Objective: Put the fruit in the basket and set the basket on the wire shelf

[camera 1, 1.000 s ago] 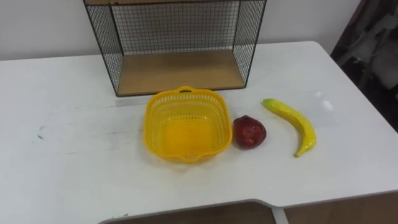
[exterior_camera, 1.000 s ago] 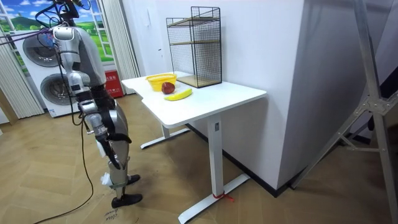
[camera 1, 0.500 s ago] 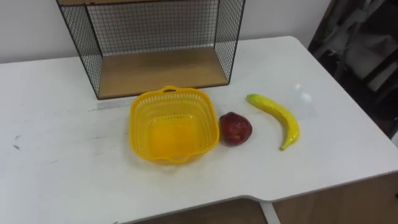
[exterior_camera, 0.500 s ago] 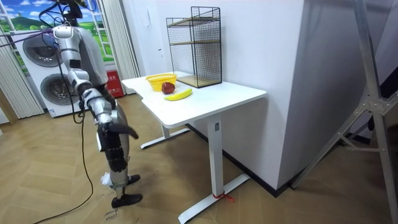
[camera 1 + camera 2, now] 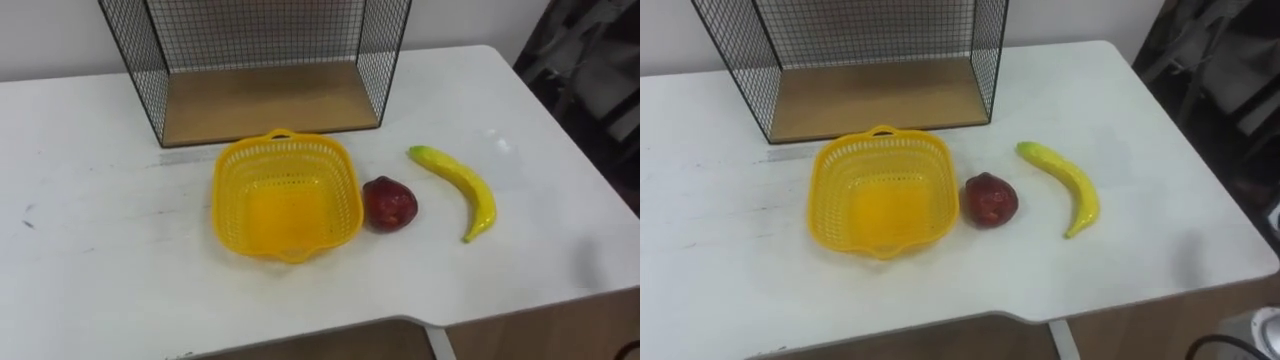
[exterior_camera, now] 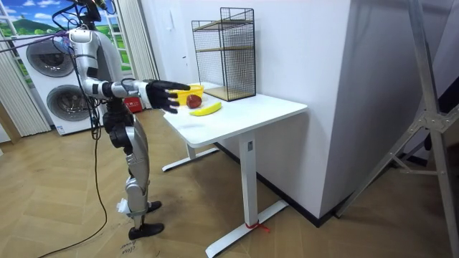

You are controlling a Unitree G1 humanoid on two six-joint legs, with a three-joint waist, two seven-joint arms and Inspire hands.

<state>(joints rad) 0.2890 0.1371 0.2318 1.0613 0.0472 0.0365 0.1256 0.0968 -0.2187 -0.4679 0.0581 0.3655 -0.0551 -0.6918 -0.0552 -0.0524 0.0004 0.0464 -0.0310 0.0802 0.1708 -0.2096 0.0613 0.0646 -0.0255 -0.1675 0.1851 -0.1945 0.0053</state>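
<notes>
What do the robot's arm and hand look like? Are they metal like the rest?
In the room view, the right arm has a smooth silver-grey shell with darker bands at the joints. It ends in a black right hand shaped much like a person's, with slim fingers.

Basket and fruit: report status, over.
Right robot hand open, held out toward table. Yellow basket empty; red apple and banana on table to its right. Behind basket, wire shelf; nothing between.
</notes>
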